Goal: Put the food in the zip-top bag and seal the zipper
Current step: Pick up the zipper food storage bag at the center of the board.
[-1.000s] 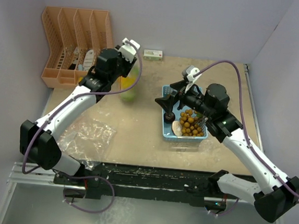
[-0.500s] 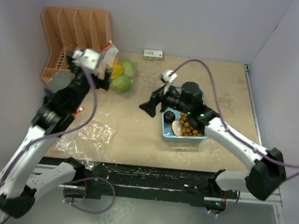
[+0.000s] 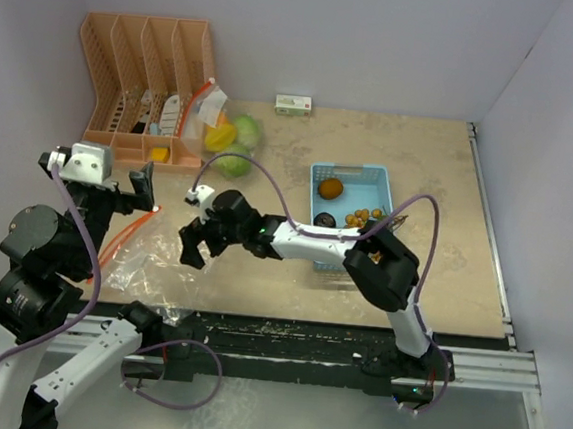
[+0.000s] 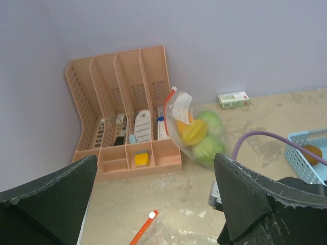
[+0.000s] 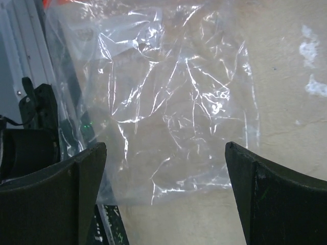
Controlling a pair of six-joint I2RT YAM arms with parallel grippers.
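A zip-top bag (image 3: 223, 134) with a red zipper leans against the organizer; yellow and green food (image 4: 196, 135) sits inside it. More food lies in the light blue tray (image 3: 380, 178): an orange fruit (image 3: 331, 188), a dark lump (image 3: 323, 219), small brown balls (image 3: 361, 218). A second, empty clear bag (image 5: 173, 97) lies flat near the front left, its red zipper end (image 4: 145, 227) showing. My right gripper (image 3: 191, 244) (image 5: 164, 148) hangs open just over that empty bag. My left gripper (image 3: 99, 173) (image 4: 156, 158) is raised at the near left, open and holding nothing.
An orange slotted organizer (image 3: 143, 81) fills the back left corner, with small items in its front bins. A small white box (image 3: 293, 105) lies at the back wall. My right arm (image 3: 304, 241) stretches across the table in front of the tray.
My left gripper opened, let go of the filled bag by the organizer, and drew back to the near left. My right arm swung left from the tray to above the empty bag.
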